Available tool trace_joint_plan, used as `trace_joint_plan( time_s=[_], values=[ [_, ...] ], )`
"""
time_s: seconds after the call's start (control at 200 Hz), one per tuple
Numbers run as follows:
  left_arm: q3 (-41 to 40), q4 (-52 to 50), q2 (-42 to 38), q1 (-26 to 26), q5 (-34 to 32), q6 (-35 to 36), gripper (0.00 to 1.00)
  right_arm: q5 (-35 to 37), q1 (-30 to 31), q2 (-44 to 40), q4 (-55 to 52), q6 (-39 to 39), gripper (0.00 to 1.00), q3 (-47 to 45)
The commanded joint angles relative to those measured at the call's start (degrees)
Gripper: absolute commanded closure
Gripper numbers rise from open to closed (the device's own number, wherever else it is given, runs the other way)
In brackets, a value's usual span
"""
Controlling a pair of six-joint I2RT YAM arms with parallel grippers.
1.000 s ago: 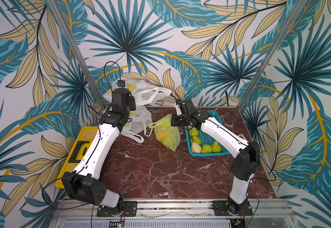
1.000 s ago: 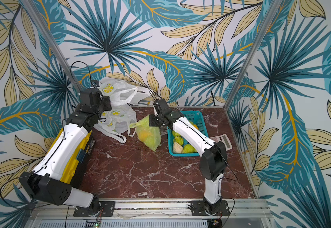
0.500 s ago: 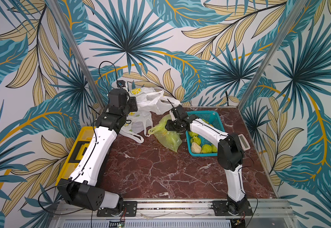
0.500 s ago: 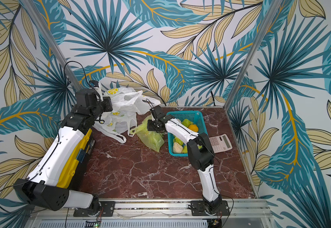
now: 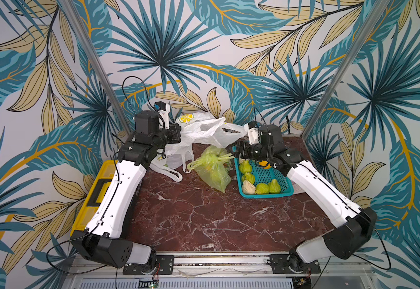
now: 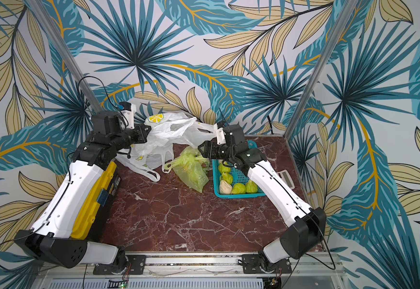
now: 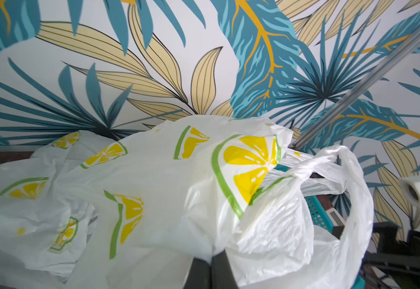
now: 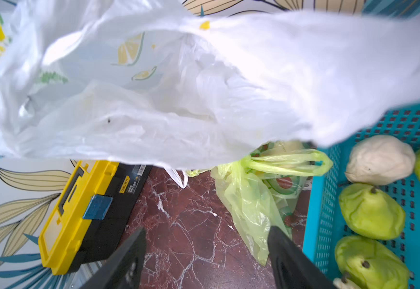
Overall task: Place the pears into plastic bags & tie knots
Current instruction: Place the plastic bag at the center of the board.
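My left gripper (image 7: pixel 211 255) is shut on a fold of a white lemon-print plastic bag (image 7: pixel 154 175), holding it up at the back of the table (image 5: pixel 204 130). A second white bag (image 5: pixel 176 155) lies beneath it. My right gripper (image 8: pixel 206 232) hangs open and empty over the marble, beside the yellow-green bag (image 8: pixel 251 195) and under the white bag (image 8: pixel 179 87). The yellow-green bag (image 5: pixel 212 167) lies with its handles bunched; whether they form a knot I cannot tell. Green pears (image 8: pixel 371 210) and a cream pear (image 8: pixel 379 160) sit in the teal basket (image 5: pixel 285 189).
A yellow and black toolbox (image 5: pixel 101 190) lies along the table's left edge. A calculator (image 6: pixel 285 177) rests right of the basket (image 6: pixel 239 175), under my right arm. An orange fruit (image 5: pixel 264 164) sits at the basket's far end. Patterned walls close in the back and sides.
My right gripper has gone from shut to open, and its arm has swung out to the right. My left gripper has raised the white bag, which now spreads between the two arms.
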Motion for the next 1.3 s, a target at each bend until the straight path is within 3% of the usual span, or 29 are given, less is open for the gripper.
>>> trace_joint_plan(
  time_s=[0.0,0.13,0.31,0.345,0.471,0.601,0.716,0.836,1.021,1.186,1.292],
  values=[
    [1.6,-2.8,-1.1,0.3,7.6,-2.6,1.00,1.5,-1.1,0.5,0.8,-0.4,0.19,-2.4],
    [1.2,-3.8,-1.9,0.4,10.6,-3.9,1.00,5.7,-3.2,2.2,2.4,0.4,0.18,-2.5],
    [0.0,-4.7,-0.9,1.4,16.8,-5.1,1.00,1.6,-5.2,3.8,19.7,5.4,0.21,-6.1],
    [-0.3,-4.7,-0.5,1.7,18.3,-5.3,1.00,-0.6,-5.2,4.8,21.8,5.5,0.27,-5.7],
    [0.5,-4.8,1.4,3.3,23.0,-5.5,1.00,-8.7,-5.0,7.2,25.3,9.8,0.62,-5.5],
    [1.1,-4.9,2.4,4.7,24.5,-5.2,0.93,-9.4,-3.9,4.4,29.6,15.4,0.86,-10.9],
    [1.6,-5.1,2.5,5.4,21.3,-4.2,0.68,-9.4,-2.5,0.0,29.8,23.4,0.96,-14.0],
    [3.0,-5.4,1.1,6.0,15.5,-2.7,0.39,-8.6,-0.5,-2.5,26.8,41.0,1.00,-15.3],
    [3.5,-6.0,-4.5,5.9,7.3,0.9,0.28,-0.9,5.1,-2.5,28.2,55.7,1.00,-15.3],
    [1.1,-7.9,-10.1,5.8,-0.9,7.1,0.19,2.2,5.6,2.6,30.8,60.4,1.00,-12.3],
    [0.4,-9.2,-12.0,5.8,-7.8,11.5,0.15,1.0,4.9,7.6,30.4,58.7,1.00,-7.0]
  ],
)
